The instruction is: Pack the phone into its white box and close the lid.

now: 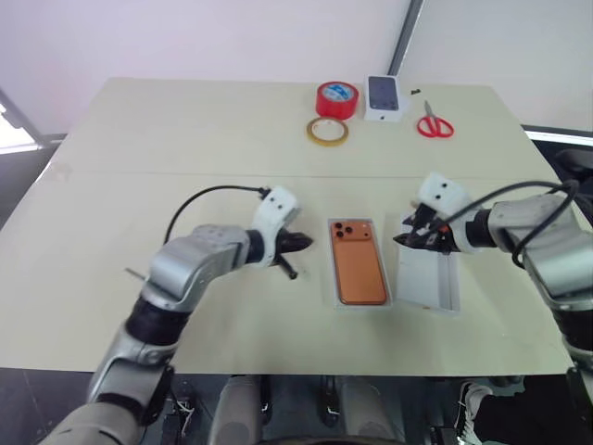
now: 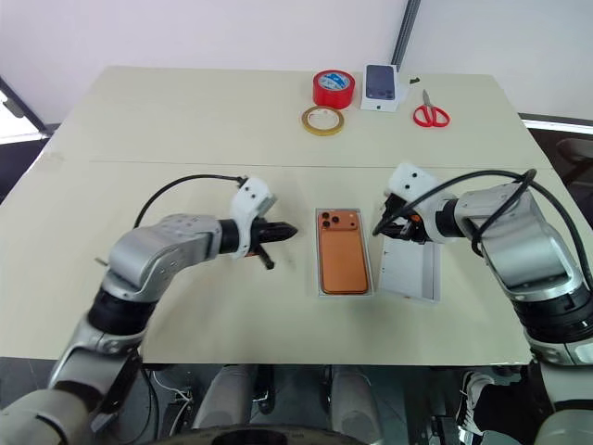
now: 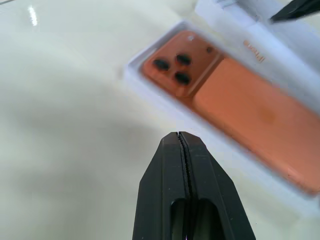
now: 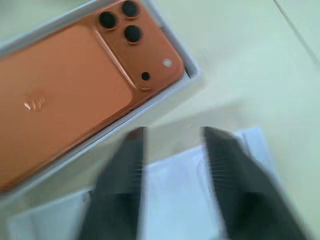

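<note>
Robot arms reach over a pale cream table [image 1: 185,139] seen from above, with the orange phone [image 1: 359,262] lying just below the centre of the frame. It lies back upward, its dark camera lenses at its upper left corner, and it sits inside the white box [image 1: 331,298], whose thin rim shows all round it. Just to the right of the box, close beside it, lies the lid [image 1: 429,280], a plain white shallow cover, open side up on the table.

The left gripper [image 1: 302,243] hangs left of the phone, near the box's upper left corner but apart from it. Its two black fingers are pressed together with nothing between them, pointing toward the phone; the left wrist view shows them as a single closed wedge with the phone's lens cluster beyond.

The right gripper [image 1: 409,234] hangs at the lid's upper end, right of the phone. In the right wrist view its two fingers [image 4: 120,185] stand apart over the lid's white floor, gripping nothing, with the boxed phone beside them.

Along the upper edge of the table, right of centre, sit a red roll of tape [image 1: 336,99], a flatter tan roll of tape [image 1: 328,131] just below it, a small white box printed with a dark phone picture [image 1: 385,97], and red-handled scissors [image 1: 434,123] furthest right
</note>
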